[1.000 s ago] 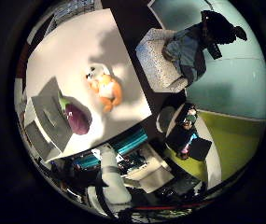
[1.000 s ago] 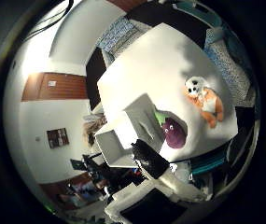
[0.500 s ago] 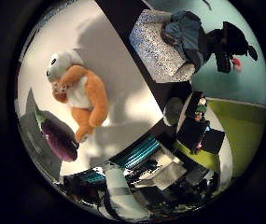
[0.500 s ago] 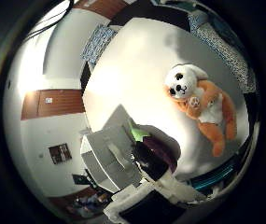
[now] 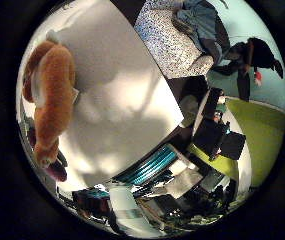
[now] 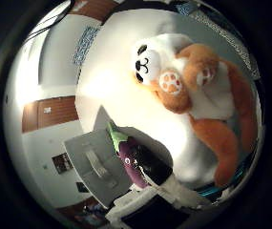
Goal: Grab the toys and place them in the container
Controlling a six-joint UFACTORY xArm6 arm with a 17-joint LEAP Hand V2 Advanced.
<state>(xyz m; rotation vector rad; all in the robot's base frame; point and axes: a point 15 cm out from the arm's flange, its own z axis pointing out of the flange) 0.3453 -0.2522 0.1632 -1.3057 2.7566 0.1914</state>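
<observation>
Palm cameras face an orange-and-white plush dog (image 6: pixel 197 90) lying stretched on the white table (image 5: pixel 127 100), directly beneath and close to the hand; its long body runs toward a purple eggplant toy (image 6: pixel 138 164) beside the grey container (image 6: pixel 95 164). Finger position cannot be told.

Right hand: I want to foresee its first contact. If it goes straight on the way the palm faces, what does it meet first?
Most likely the orange and white plush toy lying on the white table; depth is unclear.

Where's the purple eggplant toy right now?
In the thumb-side palm view, the eggplant toy lies on the white table, against the grey container, with the orange and white plush dog nearby.
</observation>
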